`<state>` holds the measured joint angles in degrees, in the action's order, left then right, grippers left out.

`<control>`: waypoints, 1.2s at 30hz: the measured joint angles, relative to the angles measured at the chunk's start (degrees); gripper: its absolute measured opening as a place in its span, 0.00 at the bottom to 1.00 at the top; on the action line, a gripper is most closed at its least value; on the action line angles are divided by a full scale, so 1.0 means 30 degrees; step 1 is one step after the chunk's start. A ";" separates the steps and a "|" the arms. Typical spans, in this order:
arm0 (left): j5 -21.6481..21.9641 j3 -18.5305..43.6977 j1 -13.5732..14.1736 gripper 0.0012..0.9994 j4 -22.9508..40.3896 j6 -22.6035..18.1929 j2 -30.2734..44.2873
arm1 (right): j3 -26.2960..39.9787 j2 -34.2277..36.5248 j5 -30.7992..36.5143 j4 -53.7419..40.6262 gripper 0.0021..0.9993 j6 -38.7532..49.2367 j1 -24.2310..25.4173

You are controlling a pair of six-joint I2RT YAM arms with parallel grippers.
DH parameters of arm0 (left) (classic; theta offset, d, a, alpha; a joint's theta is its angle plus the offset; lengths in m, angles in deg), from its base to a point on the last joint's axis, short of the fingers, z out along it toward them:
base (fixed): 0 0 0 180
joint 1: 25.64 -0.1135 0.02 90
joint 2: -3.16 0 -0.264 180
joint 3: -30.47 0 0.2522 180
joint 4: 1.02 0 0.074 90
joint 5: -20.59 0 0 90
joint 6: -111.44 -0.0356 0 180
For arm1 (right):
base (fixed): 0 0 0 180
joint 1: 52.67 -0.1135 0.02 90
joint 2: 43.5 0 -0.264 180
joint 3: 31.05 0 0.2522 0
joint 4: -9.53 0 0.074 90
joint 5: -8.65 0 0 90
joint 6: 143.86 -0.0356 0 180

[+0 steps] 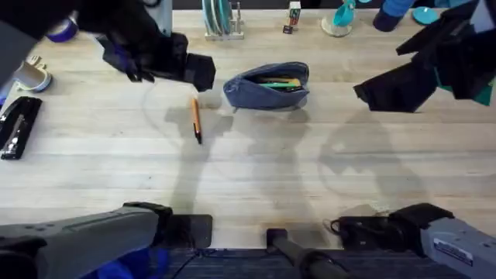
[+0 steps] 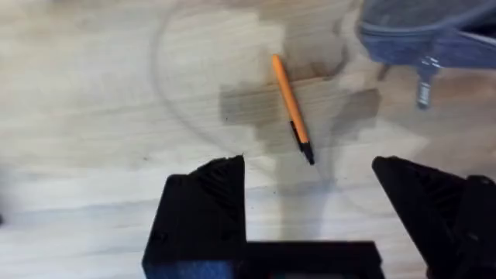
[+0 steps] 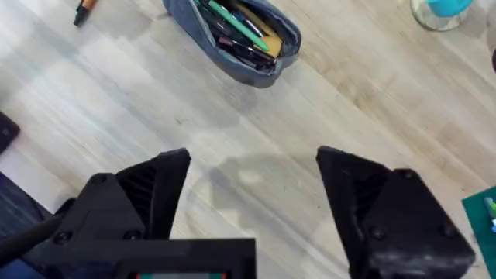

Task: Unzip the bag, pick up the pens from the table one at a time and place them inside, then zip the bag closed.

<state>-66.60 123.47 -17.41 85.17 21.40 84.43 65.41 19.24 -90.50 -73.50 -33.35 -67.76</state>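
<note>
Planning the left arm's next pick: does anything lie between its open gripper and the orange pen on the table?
Nothing visible does. Bare light wooden table separates the left gripper from the slim orange pen.

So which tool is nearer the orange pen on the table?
The left. The left tool hovers open just above the orange pen, beside the bag. The right tool, also open, hangs on the bag's far side, away from the pen.
</note>
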 joint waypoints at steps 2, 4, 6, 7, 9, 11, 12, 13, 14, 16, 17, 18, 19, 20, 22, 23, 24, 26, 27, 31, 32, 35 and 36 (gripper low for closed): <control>0.0000 -0.0944 -0.0299 1.00 -0.0606 0.0836 0.0000 | 0.0000 0.0000 0.0000 0.0007 1.00 0.0002 0.0000; 0.0000 -0.1834 -0.0637 1.00 -0.1127 0.1589 0.0000 | 0.0000 0.0000 0.0000 0.0000 1.00 0.0007 0.0000; 0.0000 -0.2649 -0.0941 1.00 -0.1674 0.2176 0.0000 | 0.0000 0.0000 0.0000 0.0000 1.00 0.0000 0.0000; 0.0000 -0.3026 -0.1080 1.00 -0.1936 0.2402 0.0000 | 0.0000 0.0000 0.0000 0.0000 1.00 0.0005 0.0000; 0.0000 -0.3625 -0.1223 1.00 -0.2470 0.2733 0.0000 | 0.0000 0.0000 0.0000 0.0000 1.00 0.0000 0.0000; -0.0074 -0.4217 -0.1223 1.00 -0.3070 0.2929 0.0000 | 0.0000 0.0000 0.0000 0.0000 1.00 0.0000 0.0000; -0.0192 -0.4533 -0.1223 1.00 -0.3370 0.3050 0.0000 | 0.0000 0.0000 0.0000 0.0000 1.00 0.0007 0.0000; -0.0289 -0.4777 -0.1218 1.00 -0.3576 0.3177 0.0000 | 0.0000 0.0000 0.0000 0.0000 1.00 0.0002 0.0000; -0.0372 -0.5014 -0.1223 1.00 -0.3808 0.3314 0.0000 | 0.0000 0.0000 0.0000 0.0000 1.00 0.0000 0.0000; -0.0485 -0.5453 -0.1223 1.00 -0.4306 0.3609 0.0000 | 0.0000 0.0000 0.0000 0.0000 1.00 0.0001 0.0000; -0.0525 -0.5649 -0.1223 1.00 -0.4493 0.3775 0.0000 | 0.0000 0.0000 0.0000 0.0007 1.00 0.0004 0.0000; -0.0544 -0.5836 -0.1223 1.00 -0.4662 0.3924 0.0000 | 0.0000 0.0000 0.0000 0.0001 1.00 0.0001 0.0000; -0.0576 -0.6019 -0.1223 1.00 -0.4820 0.4076 0.0000 | 0.0000 0.0000 0.0000 0.0001 1.00 0.0007 0.0000; -0.0576 -0.6141 -0.1223 1.00 -0.4917 0.4175 0.0000 | 0.0000 0.0000 0.0000 0.0000 1.00 0.0007 0.0000; -0.0583 -0.6375 -0.1223 1.00 -0.5198 0.4315 0.0000 | 0.0000 0.0000 0.0000 0.0000 1.00 0.0000 0.0000; -0.0583 -0.6451 -0.1223 1.00 -0.5366 0.4353 0.0017 | 0.0000 0.0000 0.0000 0.0000 1.00 0.0002 0.0000; -0.0579 -0.6506 -0.1223 1.00 -0.5556 0.4395 0.0040 | 0.0000 0.0000 0.0000 0.0000 1.00 0.0004 0.0000; -0.0583 -0.6563 -0.1223 1.00 -0.5936 0.4469 0.0207 | 0.0000 0.0000 0.0000 0.0000 1.00 0.0001 0.0000; -0.0583 -0.6563 -0.1223 1.00 -0.6069 0.4506 0.0378 | 0.0000 0.0000 0.0000 0.0000 1.00 0.0004 0.0000; -0.0583 -0.6576 -0.1223 1.00 -0.6705 0.4584 0.1655 | 0.0000 0.0000 0.0000 0.0007 1.00 0.0002 0.0000; -0.0583 -0.6585 -0.1223 1.00 -0.6880 0.4592 0.1982 | 0.0000 0.0000 0.0000 0.0000 1.00 0.0000 0.0000; -0.0583 -0.6636 -0.1223 1.00 -0.7678 0.4599 0.2977 | 0.0000 0.0000 0.0000 0.0000 1.00 0.0000 0.0000; -0.0583 -0.6644 -0.1223 1.00 -0.7990 0.4599 0.3263 | 0.0000 0.0000 0.0000 0.0000 1.00 0.0005 0.0000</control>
<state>-68.35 103.54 -21.08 61.20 35.20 94.22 65.41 19.24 -90.50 -73.50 -33.33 -67.76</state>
